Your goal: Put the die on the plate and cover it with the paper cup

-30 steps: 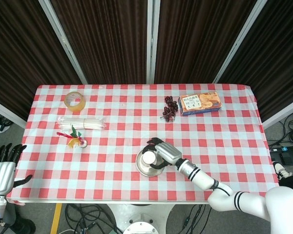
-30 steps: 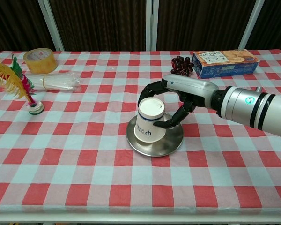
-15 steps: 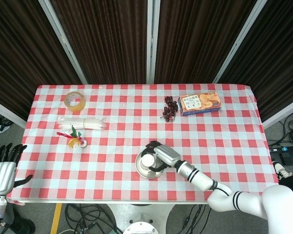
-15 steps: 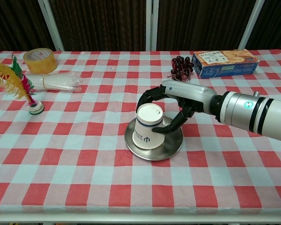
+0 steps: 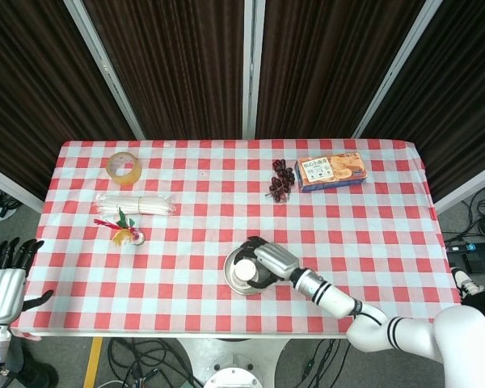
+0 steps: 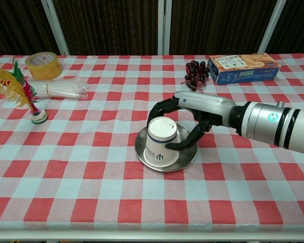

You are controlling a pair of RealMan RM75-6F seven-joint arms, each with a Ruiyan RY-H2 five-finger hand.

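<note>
On the checked table [image 6: 66, 177], my right hand [image 6: 192, 114] curls around the upturned paper cup [image 6: 161, 143] standing on the plate [image 6: 185, 159], fingers touching its sides. The cup hides the die. Far left of the plate, my left hand [image 5: 4, 283] hangs empty, fingers apart.

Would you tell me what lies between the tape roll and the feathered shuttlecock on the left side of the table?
A clear bag of white sticks lies between the tape roll and the shuttlecock, seen plainly in the head view.
</note>
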